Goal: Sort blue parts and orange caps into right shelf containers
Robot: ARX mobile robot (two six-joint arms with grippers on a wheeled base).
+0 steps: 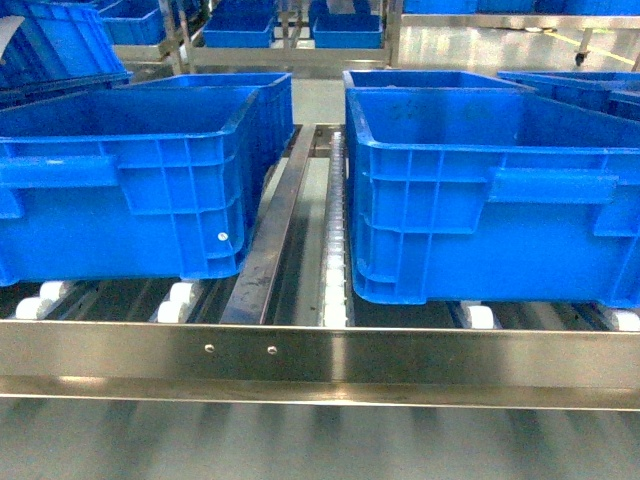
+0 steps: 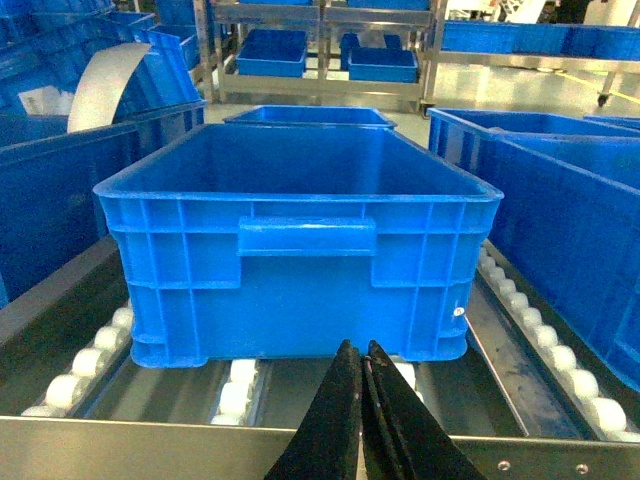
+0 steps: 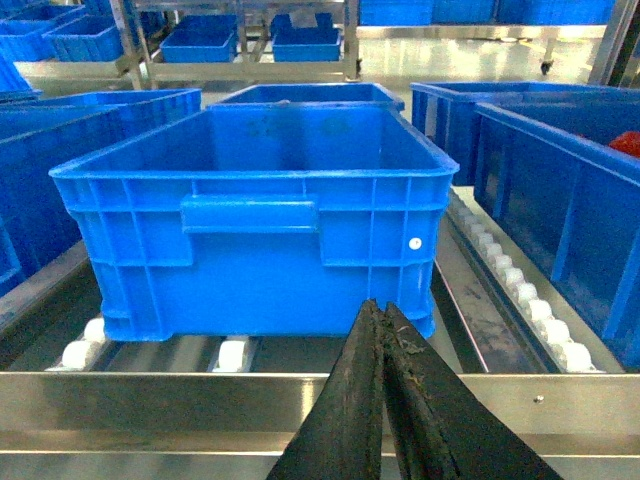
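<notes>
Two large blue containers stand side by side on the right shelf's point(image 1: 320, 355) rollers: one on the left point(image 1: 130, 190), one on the right point(image 1: 490, 200). The left wrist view looks straight at a container point(image 2: 300, 250) whose inside, as far as it shows, holds nothing; my left gripper point(image 2: 362, 348) is shut in front of its lower wall, above the steel front rail. In the right wrist view my right gripper point(image 3: 380, 308) is shut before another container point(image 3: 250, 220), also bare where visible. No blue parts or orange caps are in view. Neither gripper appears in the head view.
A steel divider track point(image 1: 270, 240) and a line of white rollers point(image 1: 335, 250) run between the two crates. More blue crates stand behind and to both sides point(image 3: 560, 190), and on further racks at the back point(image 2: 275, 50). Something red shows in the far right crate point(image 3: 626, 143).
</notes>
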